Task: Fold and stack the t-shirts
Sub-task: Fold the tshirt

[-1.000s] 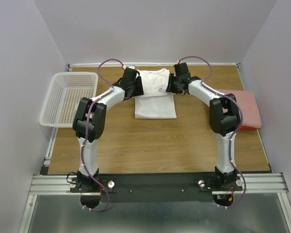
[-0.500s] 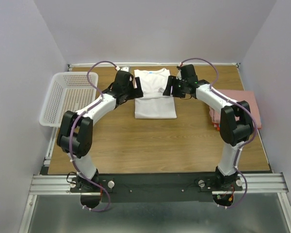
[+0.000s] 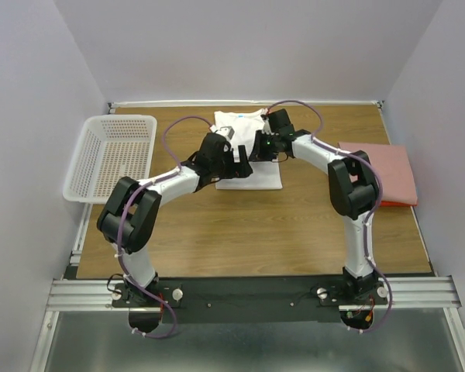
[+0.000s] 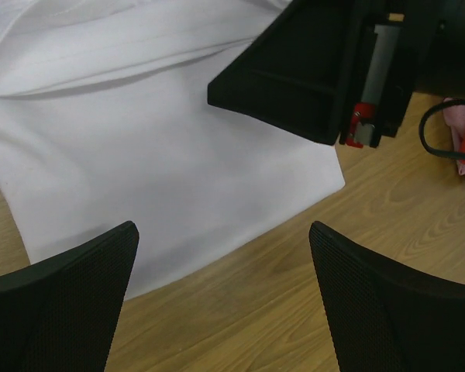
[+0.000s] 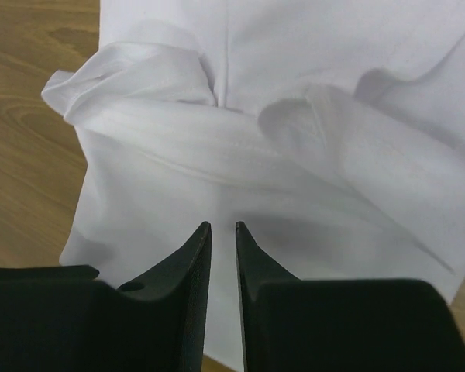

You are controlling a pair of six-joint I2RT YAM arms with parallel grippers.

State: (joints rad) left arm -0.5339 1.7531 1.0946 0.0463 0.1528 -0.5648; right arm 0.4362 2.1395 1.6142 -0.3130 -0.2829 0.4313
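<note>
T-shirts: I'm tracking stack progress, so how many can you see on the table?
3. A white shirt lies at centre-back; a folded pink shirt sits at the right, with a red-orange shirt edge showing beneath it. More may be hidden there.

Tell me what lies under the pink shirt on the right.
A thin edge of red-orange cloth shows under the pink shirt along its near side. Anything else beneath is covered by the shirt itself.

White perforated basket at left edge of wooden table, metal rail along near side
</note>
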